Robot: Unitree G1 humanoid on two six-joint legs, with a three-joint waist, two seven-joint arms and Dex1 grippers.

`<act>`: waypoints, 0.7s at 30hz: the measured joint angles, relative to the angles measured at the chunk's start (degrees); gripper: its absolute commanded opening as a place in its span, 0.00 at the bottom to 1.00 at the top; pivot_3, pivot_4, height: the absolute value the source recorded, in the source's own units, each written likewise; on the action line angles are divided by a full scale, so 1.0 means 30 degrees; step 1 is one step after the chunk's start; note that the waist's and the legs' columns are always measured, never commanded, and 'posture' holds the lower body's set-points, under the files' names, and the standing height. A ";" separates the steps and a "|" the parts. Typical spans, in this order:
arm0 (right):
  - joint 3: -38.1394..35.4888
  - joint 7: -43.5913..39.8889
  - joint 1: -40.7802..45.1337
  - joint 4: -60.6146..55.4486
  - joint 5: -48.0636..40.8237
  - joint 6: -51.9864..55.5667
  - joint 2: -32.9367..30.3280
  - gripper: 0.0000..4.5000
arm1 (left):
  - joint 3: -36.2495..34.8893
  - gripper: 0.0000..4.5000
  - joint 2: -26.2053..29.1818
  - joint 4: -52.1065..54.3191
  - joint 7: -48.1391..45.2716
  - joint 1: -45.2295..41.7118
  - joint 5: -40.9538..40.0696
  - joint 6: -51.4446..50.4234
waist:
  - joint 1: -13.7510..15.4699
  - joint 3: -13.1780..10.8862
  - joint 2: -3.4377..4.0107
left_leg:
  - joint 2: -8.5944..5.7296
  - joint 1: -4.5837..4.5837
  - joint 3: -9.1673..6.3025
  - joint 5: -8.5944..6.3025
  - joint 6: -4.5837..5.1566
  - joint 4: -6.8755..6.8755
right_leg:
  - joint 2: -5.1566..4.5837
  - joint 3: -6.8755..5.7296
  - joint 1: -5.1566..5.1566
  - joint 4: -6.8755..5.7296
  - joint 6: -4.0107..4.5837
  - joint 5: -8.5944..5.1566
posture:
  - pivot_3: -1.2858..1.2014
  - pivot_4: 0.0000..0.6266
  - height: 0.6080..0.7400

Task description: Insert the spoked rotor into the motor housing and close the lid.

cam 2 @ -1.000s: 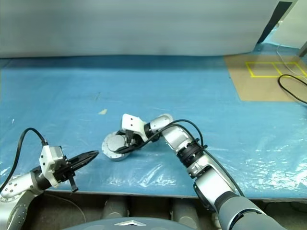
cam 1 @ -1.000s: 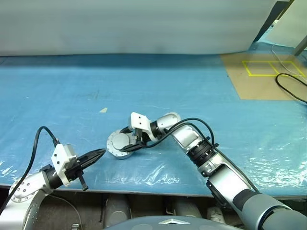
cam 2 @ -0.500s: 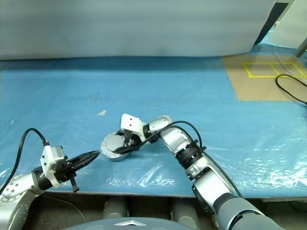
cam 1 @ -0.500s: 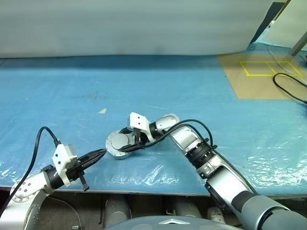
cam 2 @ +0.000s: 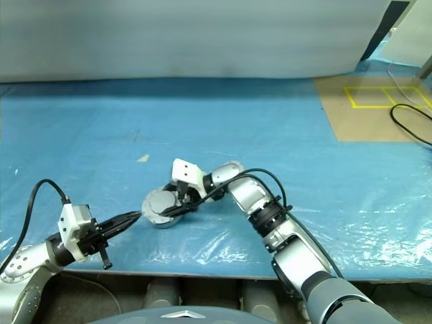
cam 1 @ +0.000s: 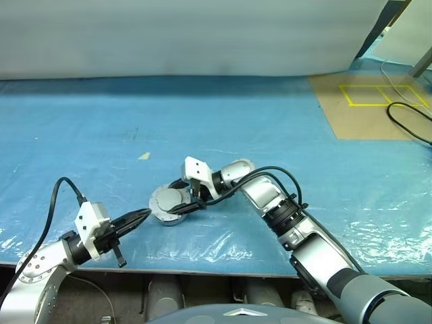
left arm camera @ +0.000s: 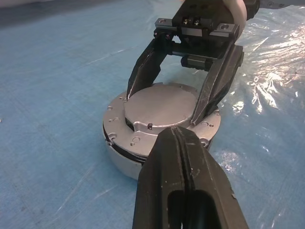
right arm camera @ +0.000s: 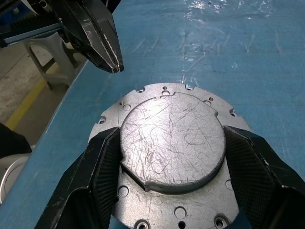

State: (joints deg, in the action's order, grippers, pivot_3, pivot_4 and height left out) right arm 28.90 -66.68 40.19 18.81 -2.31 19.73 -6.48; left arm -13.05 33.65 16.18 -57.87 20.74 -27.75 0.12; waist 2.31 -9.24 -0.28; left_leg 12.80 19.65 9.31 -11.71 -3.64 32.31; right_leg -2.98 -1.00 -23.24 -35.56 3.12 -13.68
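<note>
The motor housing [cam 1: 160,212] sits on the blue sheet near the table's front edge, a round silvery cup with the lid [right arm camera: 171,143] lying flat on top, plain scratched grey face up. My right gripper [cam 1: 181,204] reaches in from the right, and its two black fingers [right arm camera: 100,167] press on opposite sides of the lid's raised disc. My left gripper [cam 1: 144,215] is shut and empty, its tip just short of the housing's near-left rim [left arm camera: 124,164]. The spoked rotor is hidden.
The blue plastic sheet [cam 1: 283,135] covers the table, whose front edge [cam 1: 202,270] runs just below the housing. A small pale scrap [cam 1: 145,156] lies behind it. At the back right are a tan board with yellow tape [cam 1: 378,101] and a black cable [cam 1: 408,118].
</note>
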 measured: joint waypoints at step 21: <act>0.0187 0.0583 -0.0017 0.0302 0.0207 -0.0170 0.0322 0.66 | -0.0743 0.00 0.0198 -0.0193 -0.0514 0.1184 -0.0010 0.0313 | -0.0059 0.0000 0.0001 | 0.0008 -0.0024 0.0001 -0.0002 0.0004 -0.0002 | 0.0005 0.0003 0.0002 -0.0015 0.0000 0.0000 | 0.52 0.24 1.00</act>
State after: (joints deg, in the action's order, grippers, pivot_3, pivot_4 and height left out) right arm 29.46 -64.93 40.14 19.71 -1.69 19.22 -5.51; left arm -15.28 34.24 15.60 -59.42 24.29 -27.78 1.06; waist 2.13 -9.24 -0.28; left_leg 12.82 19.58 9.32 -11.71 -3.63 32.31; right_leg -2.96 -0.99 -23.23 -35.61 3.12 -13.68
